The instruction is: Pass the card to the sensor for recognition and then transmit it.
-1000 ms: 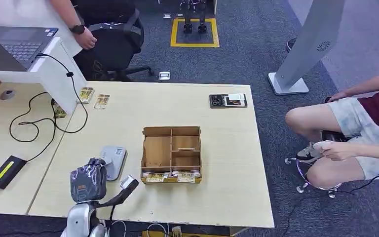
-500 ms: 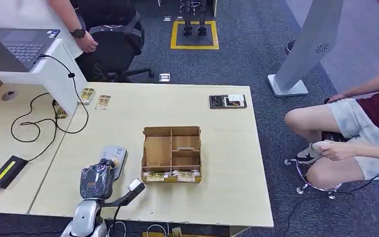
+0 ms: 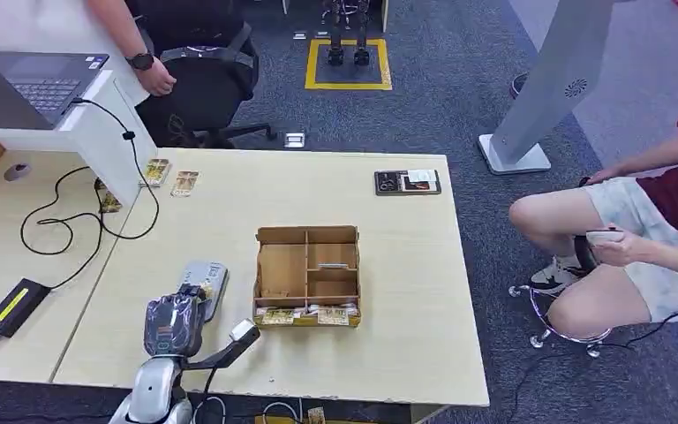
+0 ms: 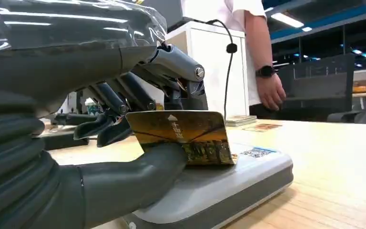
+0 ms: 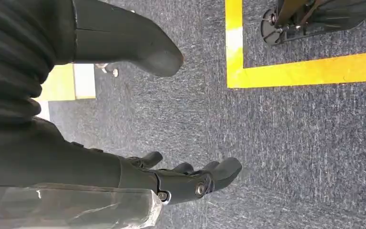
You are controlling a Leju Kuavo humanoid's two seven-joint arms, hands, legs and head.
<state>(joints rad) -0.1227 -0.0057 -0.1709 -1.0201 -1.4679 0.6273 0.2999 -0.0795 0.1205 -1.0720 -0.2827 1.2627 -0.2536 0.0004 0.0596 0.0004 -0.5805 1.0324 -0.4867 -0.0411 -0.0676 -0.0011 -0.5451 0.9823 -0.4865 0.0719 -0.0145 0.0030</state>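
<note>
Nearby, on the near left part of the wooden table (image 3: 388, 353), the robot's left hand (image 3: 173, 323) pinched the card (image 4: 183, 136) between its thumb and its darker fingers (image 4: 106, 129). The card stood just over the grey sensor (image 3: 205, 284), its lower edge touching or nearly touching the pad; I could not tell which. The right hand (image 5: 171, 183) hung over the grey carpet (image 5: 305, 138) with its fingers apart and nothing in it.

Just to the right of the sensor stood a cardboard box (image 3: 307, 274) with several compartments, and small cards lay along its near edge. Far on the table were two small packets (image 3: 169, 174) on the left and a dark tray (image 3: 407, 181) on the right. A black cable (image 3: 79, 221) lay in loops on the left desk, beside a black adapter (image 3: 13, 305). A laptop (image 3: 40, 79) sat on a white stand at the far left.

One person sat at the right on a stool (image 3: 561, 327), cut off by the edge of the picture, holding something small that I could not make out. Another person's arm with a wristwatch (image 3: 139, 60) reached toward a black chair (image 3: 203, 84) at the far side. From above, the hand's plastic-wrapped back hid the card almost fully. The print on the card was too blurred to read.
</note>
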